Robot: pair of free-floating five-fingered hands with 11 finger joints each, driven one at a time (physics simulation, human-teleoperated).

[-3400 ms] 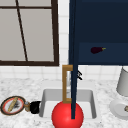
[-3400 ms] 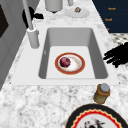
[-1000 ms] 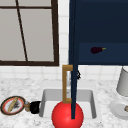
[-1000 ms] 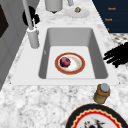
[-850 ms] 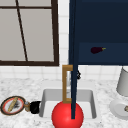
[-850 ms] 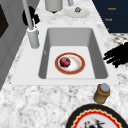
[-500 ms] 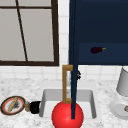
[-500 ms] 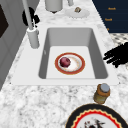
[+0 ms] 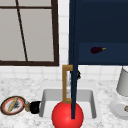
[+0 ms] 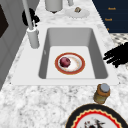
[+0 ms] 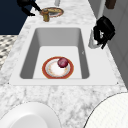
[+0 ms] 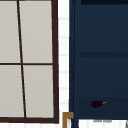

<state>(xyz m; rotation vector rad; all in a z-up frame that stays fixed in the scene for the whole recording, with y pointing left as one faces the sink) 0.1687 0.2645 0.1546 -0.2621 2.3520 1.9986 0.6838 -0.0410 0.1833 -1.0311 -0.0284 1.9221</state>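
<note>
A red-rimmed plate is sitting at frame centre on the floor of the sink and is carrying a dark red fruit. An eggplant is lying in the blue cabinet, upper right. A window is occupying the upper left.

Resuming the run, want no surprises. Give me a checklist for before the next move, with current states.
1. Left hand clear of the jar: ok, beside it with fingers spread, apart in the left side view.
2. Right hand contact with the faucet: cannot tell.
3. Plate flat in the sink: ok, with a dark red fruit on it.
4. Cabinet door out of the way: not ok, it stands open above the sink.
5. Eggplant settled on the cabinet shelf: ok.
</note>
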